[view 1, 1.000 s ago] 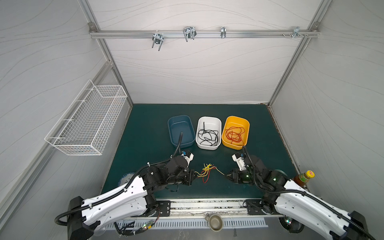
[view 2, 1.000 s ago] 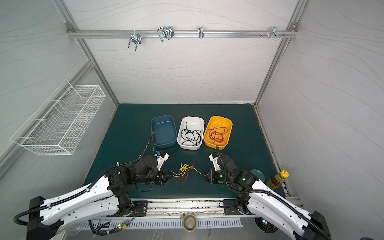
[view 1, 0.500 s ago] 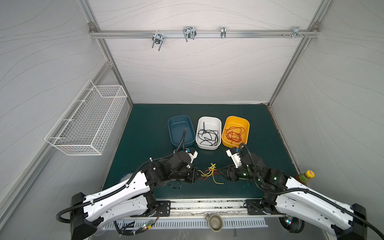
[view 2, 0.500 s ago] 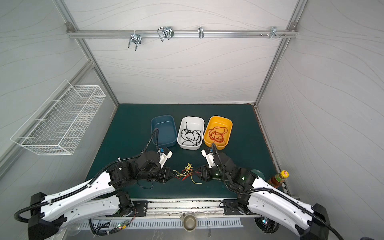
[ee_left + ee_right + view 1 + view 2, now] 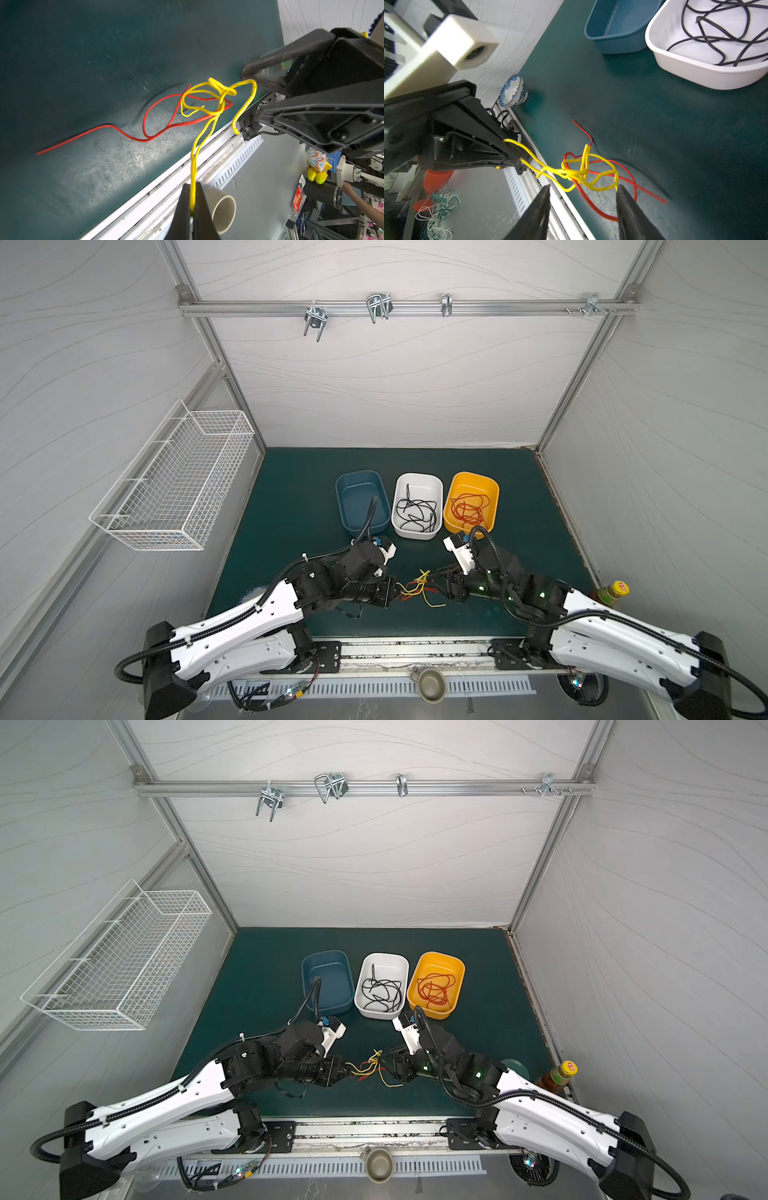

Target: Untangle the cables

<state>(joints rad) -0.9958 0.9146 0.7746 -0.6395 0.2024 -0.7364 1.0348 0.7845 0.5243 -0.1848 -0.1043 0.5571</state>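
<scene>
Two cables, one knot

Left gripper point(image 5: 192, 185) pinches the thin yellow plastic-sheathed cable point(image 5: 216, 91); right gripper point(image 5: 583, 187) gapes just beside its knot, gripping nothing. Glossy red cable point(image 5: 143, 122) threads the yellow loops and lies on the scuffed dark green mat point(image 5: 299, 497), near three smooth plastic tubs point(image 5: 359, 499), with white panelled walls point(image 5: 395, 385) around.

White wavy-grained walls point(image 5: 374, 385) enclose a dark green counter point(image 5: 291, 497); a wire basket point(image 5: 174, 485) hangs beyond its left edge, under a metal rail point(image 5: 498, 308).

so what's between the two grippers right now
A knotted yellow cable looped around a red cable, clearest in the left wrist view.
</scene>
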